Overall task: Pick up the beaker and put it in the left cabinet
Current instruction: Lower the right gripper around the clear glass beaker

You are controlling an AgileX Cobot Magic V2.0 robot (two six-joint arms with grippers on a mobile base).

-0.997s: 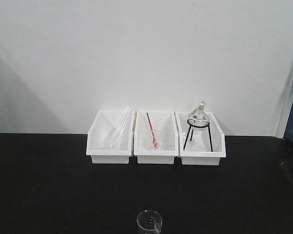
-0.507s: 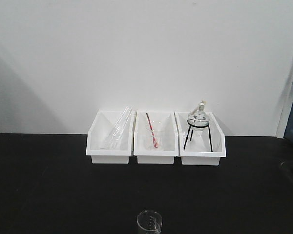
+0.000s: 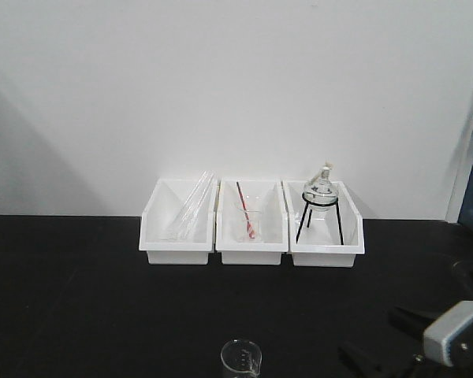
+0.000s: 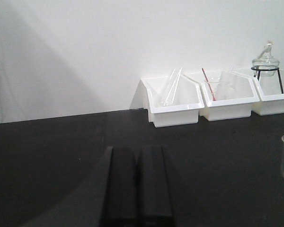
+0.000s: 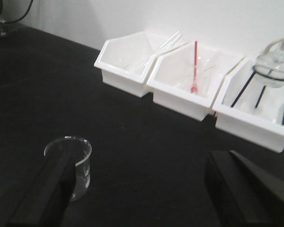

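**Front view.** Three white bins (image 3: 252, 256) on the black bench (image 3: 79, 307) hold, from 9 to 3 o'clock, glass tubes (image 3: 189, 211), a beaker with a red rod (image 3: 250, 222) and a flask on a tripod (image 3: 322, 190). The beaker (image 3: 241, 358) stands at 6 o'clock. My right hand (image 3: 382, 340), unseen a moment ago, enters at 4 o'clock.

**Left wrist view.** My left hand (image 4: 137, 184) is clenched.

**Right wrist view.** The right hand is spread wide, with the beaker beside its 9 o'clock finger.

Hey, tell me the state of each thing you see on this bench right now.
Small clear glass beaker: upright, empty, ungripped, on black table.
Right gripper: open, empty.
Left gripper: shut, empty.
Glass tubes: leaning in left white bin.
Red rod: leaning in middle bin's beaker.
Round flask: stoppered, on black tripod.
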